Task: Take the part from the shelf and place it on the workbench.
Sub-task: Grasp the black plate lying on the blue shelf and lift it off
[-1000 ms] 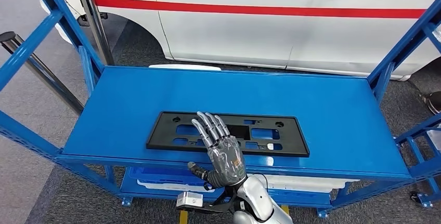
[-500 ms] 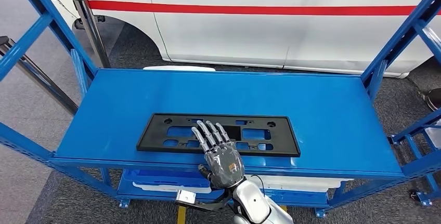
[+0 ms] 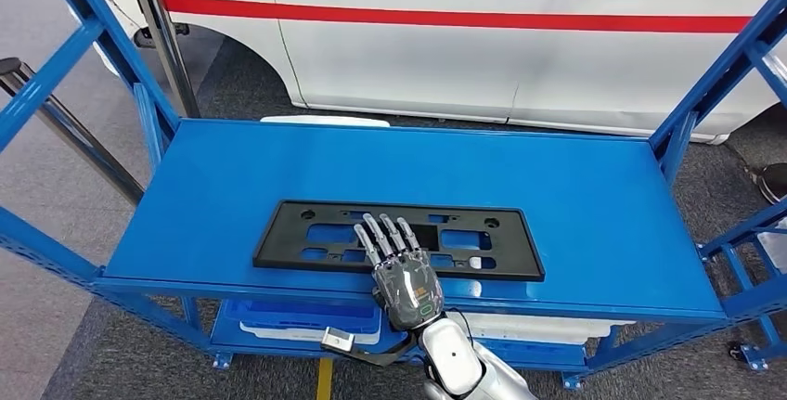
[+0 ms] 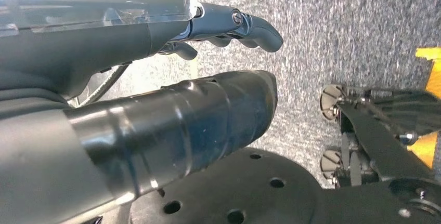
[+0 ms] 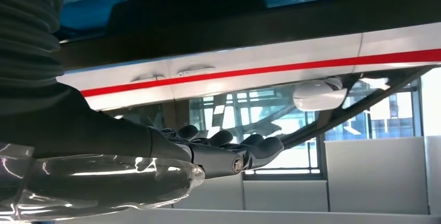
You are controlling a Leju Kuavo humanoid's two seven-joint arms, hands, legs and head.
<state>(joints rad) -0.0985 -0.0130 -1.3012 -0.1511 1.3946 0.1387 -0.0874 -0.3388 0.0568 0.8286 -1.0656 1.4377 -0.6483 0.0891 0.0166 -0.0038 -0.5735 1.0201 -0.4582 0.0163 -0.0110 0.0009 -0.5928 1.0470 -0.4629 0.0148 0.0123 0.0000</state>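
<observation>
Nearest in the head view, the silver right arm rises from below, and the right hand (image 3: 406,281) lies palm-down over the front edge of the blue shelf (image 3: 594,224). Its fingers (image 3: 382,236) are stretched out flat and a little apart, hovering above the black license plate frame (image 3: 278,238) without gripping it. That frame lies flat on the shelf's top deck, near the front edge and slightly left of centre. The left hand (image 4: 229,26) hangs over grey carpet in its wrist view (fingers slightly curled, holding nothing). Under the top deck sits a blue and white bin (image 3: 297,321). Beyond the shelf stands a white car (image 3: 520,57) with a red stripe.
</observation>
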